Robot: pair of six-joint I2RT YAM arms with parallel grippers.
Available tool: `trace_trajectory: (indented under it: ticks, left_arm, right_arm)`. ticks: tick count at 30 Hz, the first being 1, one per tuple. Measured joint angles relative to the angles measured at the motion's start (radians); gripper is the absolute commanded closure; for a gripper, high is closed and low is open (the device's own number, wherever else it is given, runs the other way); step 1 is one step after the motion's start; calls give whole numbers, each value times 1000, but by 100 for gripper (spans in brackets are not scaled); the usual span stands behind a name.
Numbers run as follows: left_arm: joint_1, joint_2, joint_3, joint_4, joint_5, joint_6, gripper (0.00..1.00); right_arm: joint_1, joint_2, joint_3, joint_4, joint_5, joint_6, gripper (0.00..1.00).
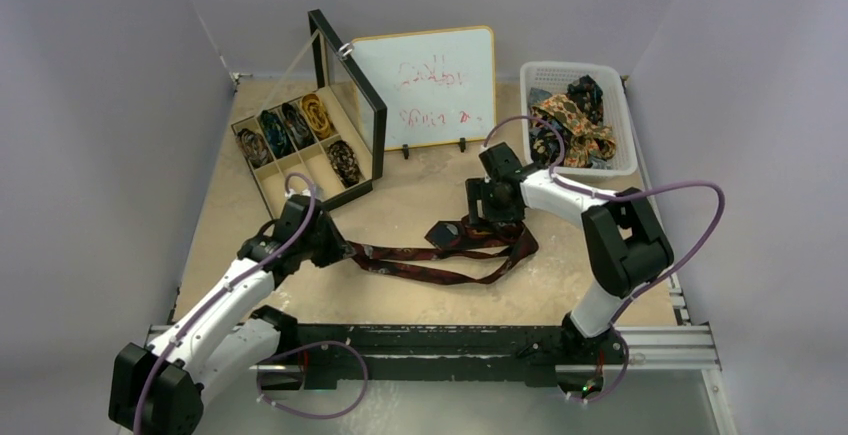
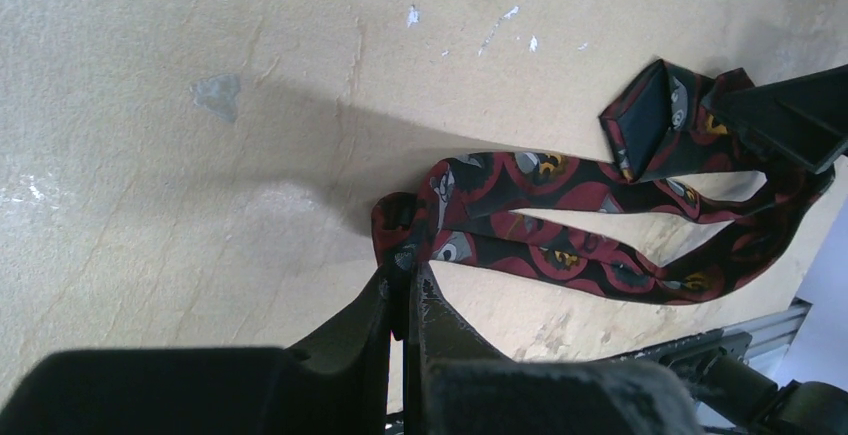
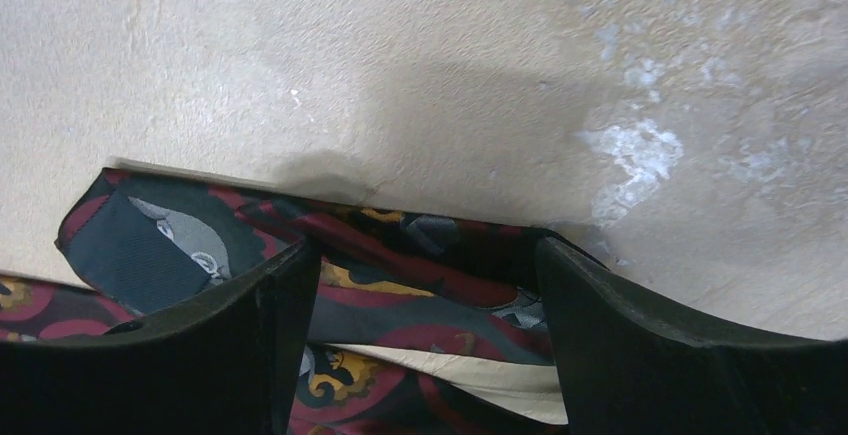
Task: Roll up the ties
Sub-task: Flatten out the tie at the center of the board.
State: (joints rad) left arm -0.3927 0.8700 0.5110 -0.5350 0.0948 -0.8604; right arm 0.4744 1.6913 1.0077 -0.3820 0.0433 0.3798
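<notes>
My left gripper (image 2: 405, 277) clamps the nine-o'clock end of the long maroon patterned fabric tie (image 1: 440, 257). My right gripper (image 3: 425, 267), jaws spread and empty, straddles its three-o'clock end. I'd lower squarely before closing.

Setting: a robotics laboratory test cell.

Evidence: two robot arms, the left arm (image 1: 225, 305) and the right arm (image 1: 555, 193), are bolted to an aluminium rail (image 1: 690, 345) along the near edge of a scuffed tan bench (image 1: 400, 205). Plain pale walls (image 1: 100, 105) enclose the left, far and right sides. Purple cables (image 1: 690, 195) loop off the arms. A small whiteboard (image 1: 425, 85) with red handwriting stands at the far side, between a divided box (image 1: 262, 187) of rolled ties (image 1: 300, 123) and a white basket (image 1: 575, 67).
</notes>
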Motion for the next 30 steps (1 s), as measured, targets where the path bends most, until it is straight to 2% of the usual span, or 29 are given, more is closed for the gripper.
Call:
trace_trajectory:
  ticks: [9, 11, 14, 16, 17, 22, 26, 30]
  left_arm:
    - [0, 2, 0, 11, 33, 31, 100]
    - [0, 6, 0, 11, 37, 35, 100]
    - [0, 6, 0, 11, 42, 35, 100]
    - [0, 5, 0, 11, 44, 35, 100]
    - [0, 3, 0, 11, 46, 35, 100]
    - [0, -11, 0, 21, 70, 35, 100]
    - [0, -15, 0, 32, 96, 37, 100]
    - [0, -8, 0, 41, 108, 39, 100]
  right_arm:
    - [71, 24, 16, -18, 49, -4, 18]
    - [99, 37, 29, -19, 80, 12, 27]
    - [137, 45, 37, -11, 123, 50, 50]
    - [153, 48, 37, 0, 153, 89, 59]
    - [159, 48, 37, 3, 165, 100, 60]
    - [163, 28, 0, 69, 218, 174, 87]
    - [154, -24, -61, 104, 255, 227, 100]
    - [130, -105, -114, 97, 262, 271, 100]
